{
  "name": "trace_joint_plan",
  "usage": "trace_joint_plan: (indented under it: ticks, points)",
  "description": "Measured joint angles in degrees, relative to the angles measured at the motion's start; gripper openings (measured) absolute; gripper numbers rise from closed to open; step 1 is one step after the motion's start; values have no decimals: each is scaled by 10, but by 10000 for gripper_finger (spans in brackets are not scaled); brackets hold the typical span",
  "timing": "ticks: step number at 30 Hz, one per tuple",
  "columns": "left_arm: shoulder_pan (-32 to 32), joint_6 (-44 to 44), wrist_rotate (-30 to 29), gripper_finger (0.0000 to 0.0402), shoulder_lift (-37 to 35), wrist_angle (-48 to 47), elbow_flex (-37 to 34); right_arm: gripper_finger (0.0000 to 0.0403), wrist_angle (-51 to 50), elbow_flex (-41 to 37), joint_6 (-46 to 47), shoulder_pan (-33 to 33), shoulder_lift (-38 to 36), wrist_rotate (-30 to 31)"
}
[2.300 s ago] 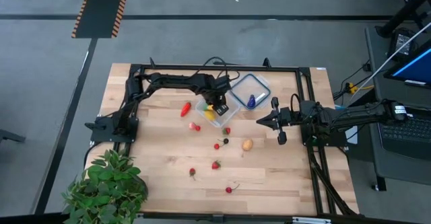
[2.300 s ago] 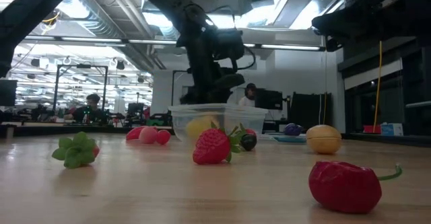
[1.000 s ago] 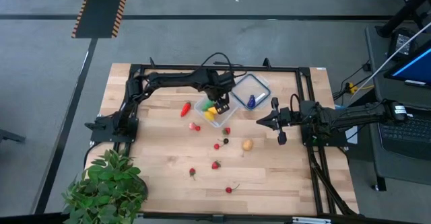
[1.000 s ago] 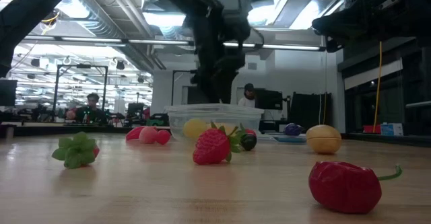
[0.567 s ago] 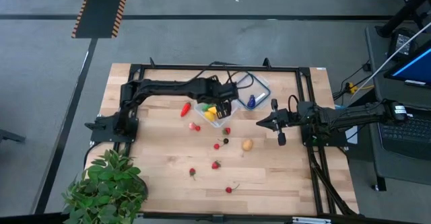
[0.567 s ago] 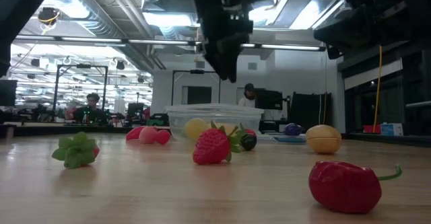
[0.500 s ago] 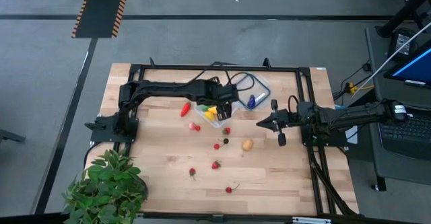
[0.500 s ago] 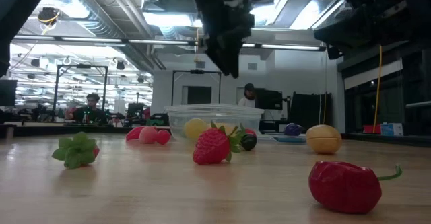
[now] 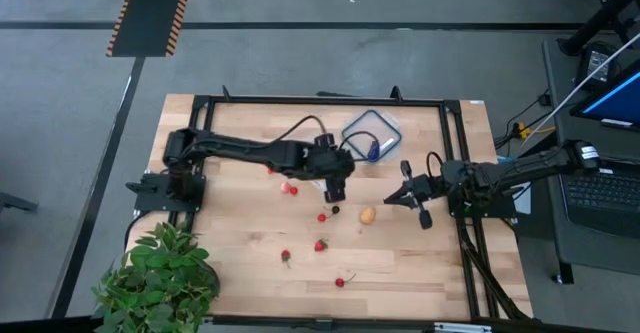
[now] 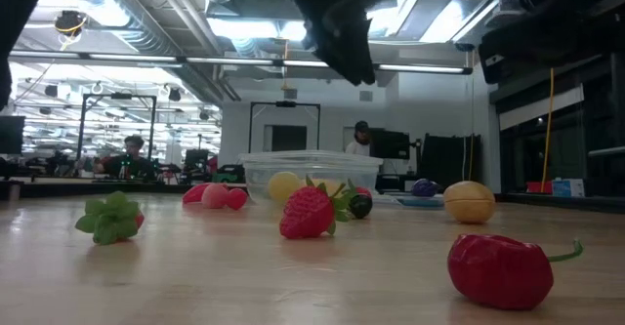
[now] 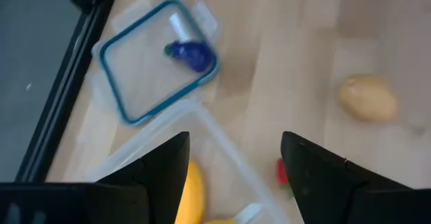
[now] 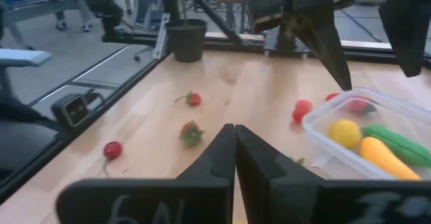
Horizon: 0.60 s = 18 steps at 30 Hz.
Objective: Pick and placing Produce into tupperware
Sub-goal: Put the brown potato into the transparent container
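Produce [image 10: 311,214] lies loose on the wood in front of the tupperware [image 12: 367,140], several pieces already inside. Left gripper [image 9: 336,187] hovers just past the tub's near edge, fingers wide, empty. Judgement: descend straight over one piece, centre it before closing. Right gripper [image 9: 405,197] waits beyond, pinched closed.

Pale striped wooden table [image 9: 240,263] inside a black metal frame [image 9: 455,113]; small clear plastic tub [image 12: 367,140] holding a yellow round fruit [image 12: 344,132], a yellow-orange long piece [image 12: 388,158] and a green one [image 12: 404,144]; flat clear lid with a blue rim [image 11: 156,59] carrying a blue-purple toy [image 11: 191,53]; tan oval potato [image 11: 368,97]; red strawberry [image 10: 307,214]
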Motion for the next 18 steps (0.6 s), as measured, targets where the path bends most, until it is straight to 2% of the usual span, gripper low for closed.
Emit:
trace_joint_plan:
  ticks: [10, 18]
  points:
    - [-46, -10, 1, 228, -190, 262, -297, 12, -2, 0, 0, 35, 0, 27]
    - [-89, -5, -1, 228, -324, 403, -468, 18, 0, 0, 15, 35, 1, 25]
